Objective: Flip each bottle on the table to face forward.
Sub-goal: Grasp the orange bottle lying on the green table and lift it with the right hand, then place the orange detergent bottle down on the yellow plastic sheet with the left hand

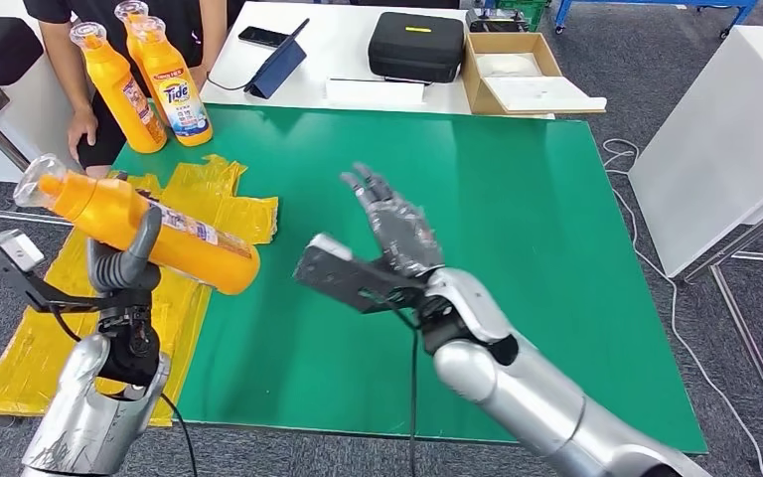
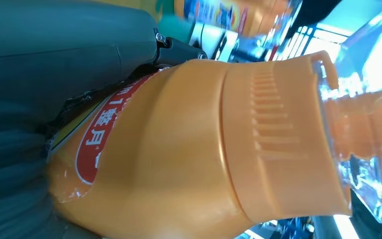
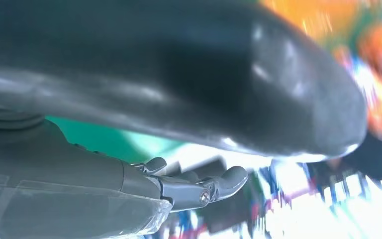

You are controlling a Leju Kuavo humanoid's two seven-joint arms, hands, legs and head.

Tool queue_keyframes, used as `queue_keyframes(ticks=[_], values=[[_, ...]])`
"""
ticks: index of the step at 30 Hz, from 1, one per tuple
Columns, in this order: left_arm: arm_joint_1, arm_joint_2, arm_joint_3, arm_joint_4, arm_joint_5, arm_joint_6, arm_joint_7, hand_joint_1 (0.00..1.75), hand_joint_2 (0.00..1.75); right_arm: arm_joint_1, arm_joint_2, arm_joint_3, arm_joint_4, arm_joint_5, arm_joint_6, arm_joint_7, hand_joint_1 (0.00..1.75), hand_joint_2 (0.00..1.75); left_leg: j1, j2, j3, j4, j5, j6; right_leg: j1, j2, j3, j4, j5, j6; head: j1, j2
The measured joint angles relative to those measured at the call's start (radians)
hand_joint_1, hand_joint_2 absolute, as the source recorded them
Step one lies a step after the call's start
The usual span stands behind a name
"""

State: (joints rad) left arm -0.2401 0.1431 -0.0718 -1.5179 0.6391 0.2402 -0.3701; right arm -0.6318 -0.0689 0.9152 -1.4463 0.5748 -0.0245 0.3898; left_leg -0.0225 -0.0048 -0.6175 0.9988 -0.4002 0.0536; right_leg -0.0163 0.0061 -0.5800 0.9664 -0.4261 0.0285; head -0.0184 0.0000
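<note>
From the head view, the left hand (image 1: 124,266) grips an orange bottle (image 1: 144,225) tilted on its side, cap toward the left, held in the air over the yellow bags (image 1: 189,199) at the left edge of the green mat (image 1: 517,219). Three more bottles (image 1: 154,84) stand upright at the mat's far left corner, beside a person (image 1: 79,60). The right hand (image 1: 392,224) hovers over the middle of the mat, fingers spread, holding nothing. In the left wrist view, the held bottle's orange shoulder and clear cap (image 2: 368,119) sit close up against the grey hand (image 2: 54,55). In the right wrist view, the thick thumb (image 3: 179,74) and extended fingers (image 3: 219,184) enclose nothing; the background is blurred.
</note>
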Motion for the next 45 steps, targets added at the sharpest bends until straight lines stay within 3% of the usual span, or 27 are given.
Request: queue_keyframes(ticks=[4,8,10,13,19,23,30,36,40,45], values=[[0.022,0.005,0.033,-0.011,-0.007,-0.003,-0.002,1.75,1.75,0.063,-0.025,-0.142,-0.107,0.042,0.009,-0.026,0.0,0.0,0.0,0.0,0.0,0.0,0.0,0.0,0.0,0.0,-0.001,0.0,0.0,0.0,0.0,0.0],[0.028,0.009,0.05,-0.016,-0.038,0.012,-0.017,1.75,1.75,0.132,-0.035,-0.25,-0.211,0.098,-0.08,-0.061,0.0,0.0,0.0,-0.001,0.0,0.0,0.0,0.0,0.0,0.0,-0.002,0.0,0.0,0.0,0.0,0.0],[0.032,0.016,0.063,-0.018,-0.091,0.03,-0.037,1.75,1.75,0.18,-0.05,-0.328,-0.287,0.126,-0.082,-0.08,0.0,0.0,0.0,-0.001,0.0,0.0,0.0,0.0,0.0,0.0,-0.002,0.0,0.0,0.0,0.0,0.0],[0.035,0.033,0.075,-0.016,-0.259,0.092,-0.091,1.75,1.75,0.263,-0.082,-0.441,-0.386,0.159,-0.062,-0.124,0.0,0.0,0.0,-0.001,-0.001,0.0,0.0,0.0,0.0,0.0,-0.002,0.0,0.0,0.0,0.0,0.0],[0.016,0.097,0.059,0.044,-0.857,0.372,-0.188,1.75,1.75,0.417,-0.152,-0.562,-0.461,0.165,-0.079,-0.197,0.0,0.0,0.0,-0.001,-0.001,0.0,-0.001,0.0,0.001,0.0,-0.003,-0.001,0.0,0.0,0.0,0.0],[0.009,0.128,0.039,0.109,-1.119,0.449,-0.18,1.75,1.75,0.472,-0.178,-0.583,-0.482,0.156,-0.091,-0.212,0.0,0.0,0.0,0.0,-0.001,0.0,-0.001,0.0,0.001,0.0,-0.003,-0.001,0.0,0.0,0.0,0.0],[0.012,0.141,0.028,0.158,-1.212,0.452,-0.171,1.75,1.75,0.496,-0.194,-0.585,-0.497,0.15,-0.092,-0.213,0.0,0.0,0.0,0.0,-0.001,0.0,0.0,0.0,0.001,0.0,-0.003,0.0,0.0,0.0,0.0,0.0],[0.033,0.142,0.063,0.212,-1.625,0.452,-0.179,1.75,1.75,0.519,-0.201,-0.583,-0.513,0.147,-0.081,-0.213,0.0,0.0,0.0,0.0,-0.001,0.0,-0.001,0.0,0.001,0.0,-0.003,0.0,0.0,0.0,0.0,0.0],[0.054,0.142,0.075,0.288,-1.885,0.452,-0.124,1.75,1.75,0.537,-0.2,-0.579,-0.53,0.168,-0.056,-0.217,0.0,0.0,0.0,0.0,-0.001,-0.001,-0.001,-0.001,0.001,0.0,-0.003,-0.001,0.0,0.0,0.0,0.0],[0.1,0.147,0.079,0.377,-2.031,0.453,-0.035,1.75,1.75,0.562,-0.19,-0.576,-0.546,0.21,-0.02,-0.238,0.0,0.0,0.0,0.0,-0.001,-0.001,-0.001,-0.001,0.0,0.0,-0.004,-0.001,-0.001,0.0,0.0,0.0]])
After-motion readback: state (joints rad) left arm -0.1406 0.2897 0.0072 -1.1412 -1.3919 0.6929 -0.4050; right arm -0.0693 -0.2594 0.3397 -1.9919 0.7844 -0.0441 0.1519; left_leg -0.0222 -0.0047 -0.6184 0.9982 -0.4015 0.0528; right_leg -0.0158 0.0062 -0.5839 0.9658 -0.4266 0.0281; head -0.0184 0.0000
